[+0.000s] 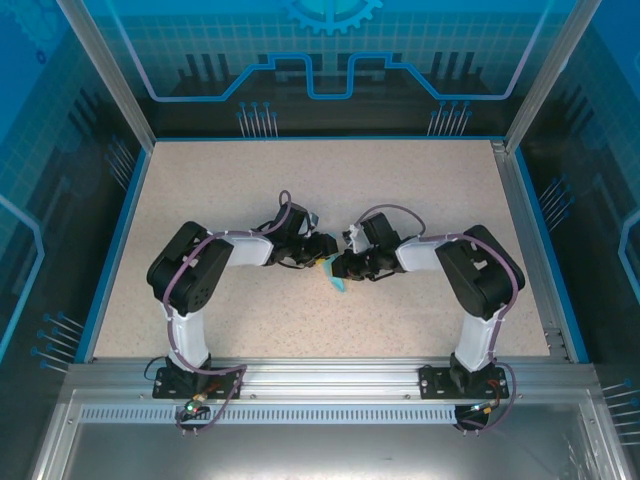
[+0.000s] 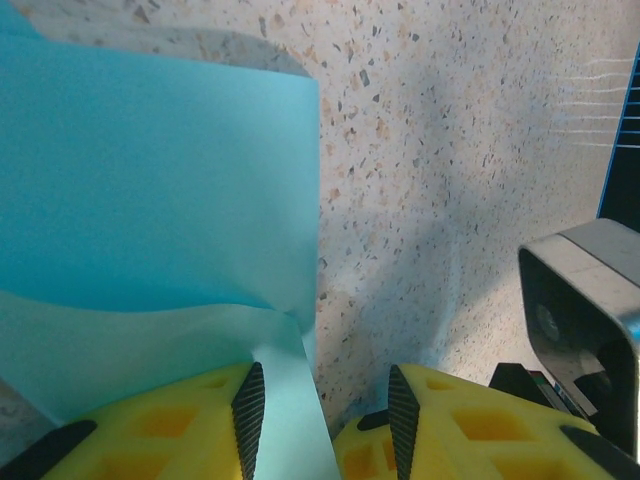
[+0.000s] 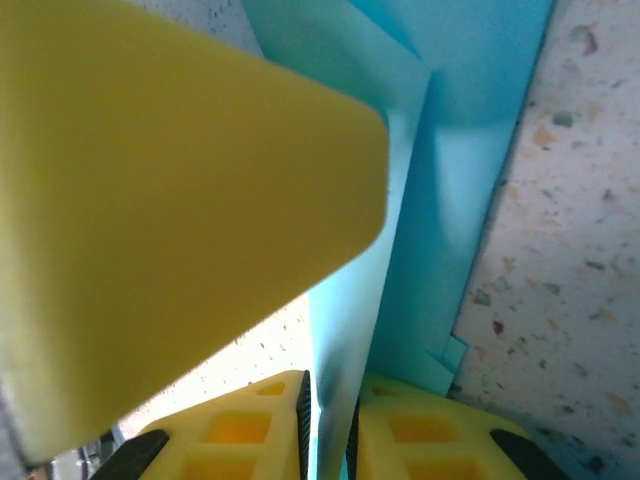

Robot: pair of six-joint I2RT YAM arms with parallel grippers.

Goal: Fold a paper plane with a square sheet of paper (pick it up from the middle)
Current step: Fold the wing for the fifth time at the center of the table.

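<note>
Currently the square sheet of paper [image 2: 150, 180], part-folded, spreads ahead and left of the left gripper [image 2: 325, 420]. One flap runs between its parted jaws, ungripped. The right gripper [image 3: 328, 425] has its pads nearly together around an upright fold; whether it pinches, cannot tell. Best to hold the fold steady and run the crease slowly. The grippers crowd each other, but bare table [image 2: 450, 150] lies open ahead-right of the left gripper.

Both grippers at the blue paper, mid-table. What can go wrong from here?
1. Left gripper jaws stand apart, paper against one pad: it may slip out.
2. Right gripper closely flanks a thin paper edge: a tug may tear it.
3. Grippers nearly touch in the top view: collision risk.
</note>
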